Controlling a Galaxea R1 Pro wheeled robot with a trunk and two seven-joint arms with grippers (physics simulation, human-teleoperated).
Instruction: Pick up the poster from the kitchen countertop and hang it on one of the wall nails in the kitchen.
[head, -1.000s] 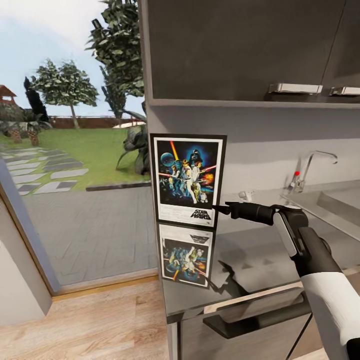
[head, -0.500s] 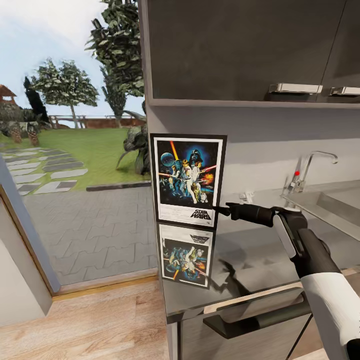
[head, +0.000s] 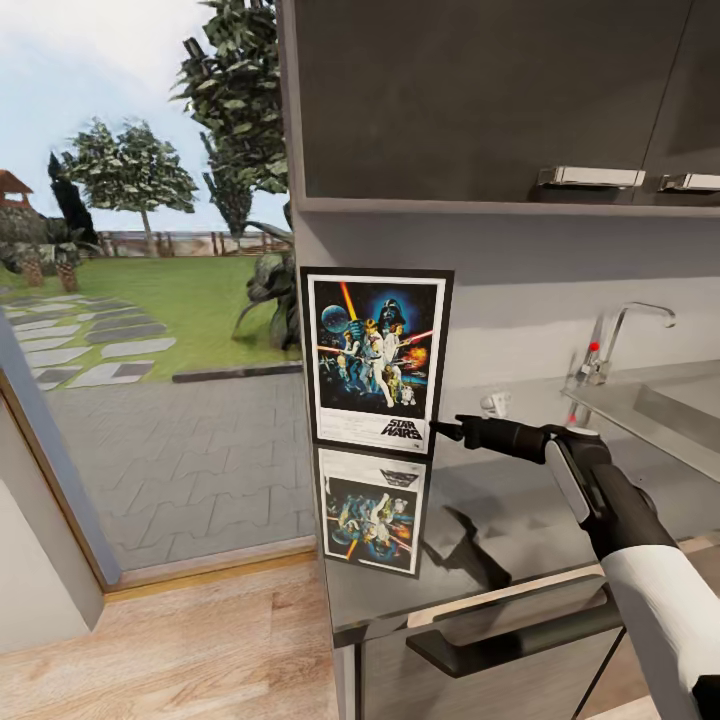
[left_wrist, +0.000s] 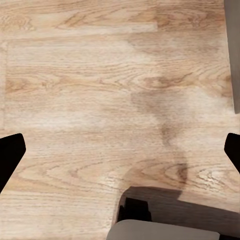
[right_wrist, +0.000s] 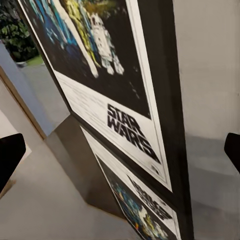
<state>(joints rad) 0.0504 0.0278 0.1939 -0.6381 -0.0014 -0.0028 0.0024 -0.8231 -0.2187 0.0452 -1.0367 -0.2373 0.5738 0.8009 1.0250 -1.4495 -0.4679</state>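
We see the poster (head: 376, 358) standing upright near the left end of the table (head: 520, 500), in the middle of the head frame, its back to the pale wall (head: 560, 290). Its picture is mirrored in the glossy grey top just below it. Our right claw (head: 440, 430) reaches in from the lower right of the frame and its black tip sits at the poster's lower right corner, right beside the frame; we cannot tell whether it touches.

In the right wrist view the poster (right_wrist: 107, 100) is very close, seen at a slant, with the black "STAR WARS" title in the centre and the dark frame edge running down the right of the picture. The claw's two fingertips (right_wrist: 10, 155) show at the far left and far right edges, so it is spread wide and holds nothing.

In the left wrist view our left claw (left_wrist: 120, 155) hangs over the wooden floor (left_wrist: 90, 85), its fingertips likewise at the two side edges, wide apart and empty.

Right of centre in the head frame stands the chrome tap (head: 620, 335) over the sink (head: 660, 415). Dark cabinets (head: 480, 100) with metal handles fill the upper right. At the left, a garden (head: 130, 290) with trees and paving.
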